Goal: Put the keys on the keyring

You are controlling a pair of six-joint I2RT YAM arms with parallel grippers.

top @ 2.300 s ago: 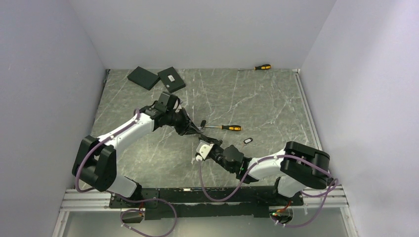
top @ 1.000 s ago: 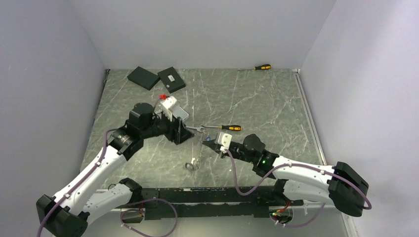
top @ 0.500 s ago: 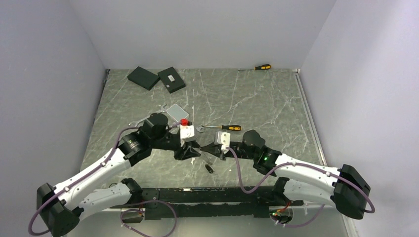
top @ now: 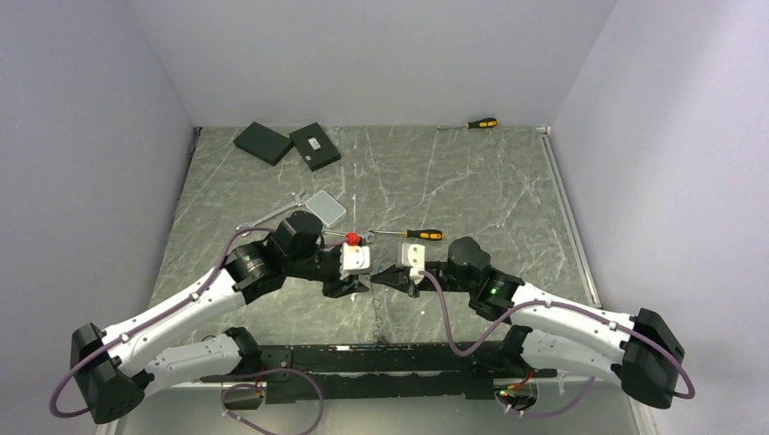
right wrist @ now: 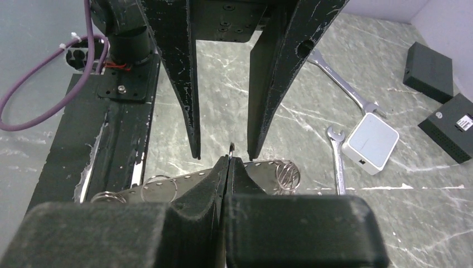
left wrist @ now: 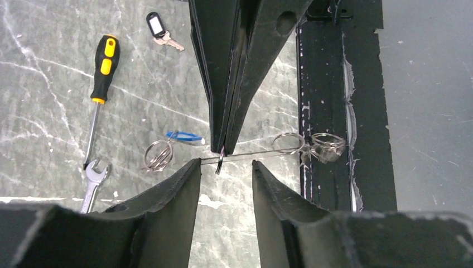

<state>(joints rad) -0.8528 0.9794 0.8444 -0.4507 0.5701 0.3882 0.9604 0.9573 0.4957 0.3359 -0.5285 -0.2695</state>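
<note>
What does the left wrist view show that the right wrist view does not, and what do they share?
Only the left wrist view: a yellow-and-black screwdriver, a key with a black plastic head and a small blue key. Only the right wrist view: a white square box and two flat black boxes. Both: the thin grey-silver metal keyring, pinched in the shut right tool, between the fingers of the open left tool.

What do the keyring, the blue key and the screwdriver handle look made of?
Keyring: thin bare metal wire, grey-silver with a slight shine. Blue key: glossy blue, probably plastic or coated metal; too small to tell. Screwdriver handle: yellow and black moulded plastic or rubber, matte; its shaft is bright silver metal.
</note>
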